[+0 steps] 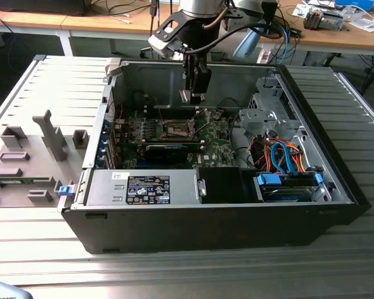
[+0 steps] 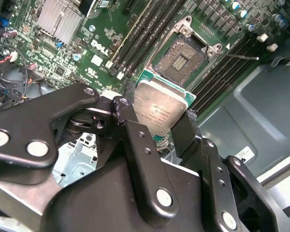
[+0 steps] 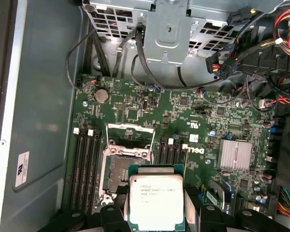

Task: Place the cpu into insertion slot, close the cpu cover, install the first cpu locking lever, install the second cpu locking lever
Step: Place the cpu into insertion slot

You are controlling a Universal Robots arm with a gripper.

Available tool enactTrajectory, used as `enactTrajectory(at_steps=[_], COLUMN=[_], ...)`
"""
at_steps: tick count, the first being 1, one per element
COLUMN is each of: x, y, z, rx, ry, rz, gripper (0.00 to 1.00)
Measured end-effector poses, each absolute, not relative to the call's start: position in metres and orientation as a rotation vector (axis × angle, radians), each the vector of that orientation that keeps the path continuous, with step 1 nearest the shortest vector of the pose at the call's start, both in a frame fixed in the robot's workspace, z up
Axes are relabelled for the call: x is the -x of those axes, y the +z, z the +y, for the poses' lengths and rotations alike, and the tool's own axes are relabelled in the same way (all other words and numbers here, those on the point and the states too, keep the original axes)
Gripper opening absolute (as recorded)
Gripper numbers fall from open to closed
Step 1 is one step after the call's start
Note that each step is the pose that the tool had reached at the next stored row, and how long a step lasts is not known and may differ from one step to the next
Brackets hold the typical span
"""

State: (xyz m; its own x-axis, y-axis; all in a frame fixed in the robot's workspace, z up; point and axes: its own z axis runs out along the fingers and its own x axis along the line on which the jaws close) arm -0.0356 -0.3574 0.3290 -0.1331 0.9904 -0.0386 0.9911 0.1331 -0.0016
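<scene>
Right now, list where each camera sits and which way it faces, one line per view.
Exterior view: off the arm, looking down into the open computer case; the arm and gripper hang over the motherboard.
First wrist view: on the wrist, looking straight down at the motherboard; the gripper flanks the cpu.
Second wrist view: on the wrist, looking obliquely along the gripper.
Shared: both wrist views show the gripper holding the cpu above the open socket.
</scene>
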Motion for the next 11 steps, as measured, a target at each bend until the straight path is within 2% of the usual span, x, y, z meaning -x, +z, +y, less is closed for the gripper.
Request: enactTrajectory(at_steps=[11], x=[0.0391], y=[0.3288], z=[-0.3574], rx=[-2.05], ry=[-0.039], rz=[2.344], gripper=[0.54])
